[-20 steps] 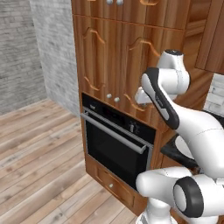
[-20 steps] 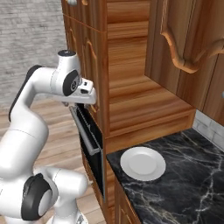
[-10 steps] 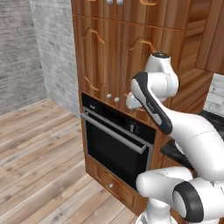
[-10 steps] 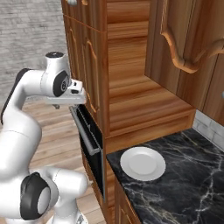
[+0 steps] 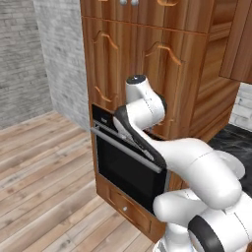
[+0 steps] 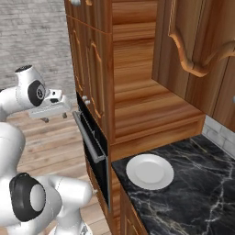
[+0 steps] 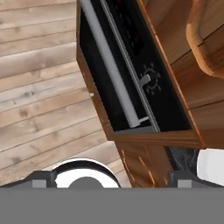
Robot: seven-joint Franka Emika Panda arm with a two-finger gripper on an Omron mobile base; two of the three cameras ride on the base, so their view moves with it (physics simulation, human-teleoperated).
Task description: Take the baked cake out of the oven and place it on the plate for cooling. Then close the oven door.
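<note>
The gripper [image 6: 54,118] is seen out in front of the oven [image 5: 129,167], up near the top edge of the oven door [image 5: 125,170] — jaws spread wide, nothing held between them. Just beyond it the long silver handle [image 7: 110,65] is looked down on from the hand view, running across the top of the black door, with the control strip [image 7: 131,39] and its knob just behind. The door is judged shut or very nearly so; the cake cannot be seen, presumably inside. So the step in hand is judged to be the very first one — the door is to be opened. What is called for next: the open jaws brought down around the bar, closed on it, and the door pulled out and down. Farther off, on the dark marble counter [image 6: 197,193] beside the oven cabinet, the white plate [image 6: 149,170] is waiting, bare.
</note>
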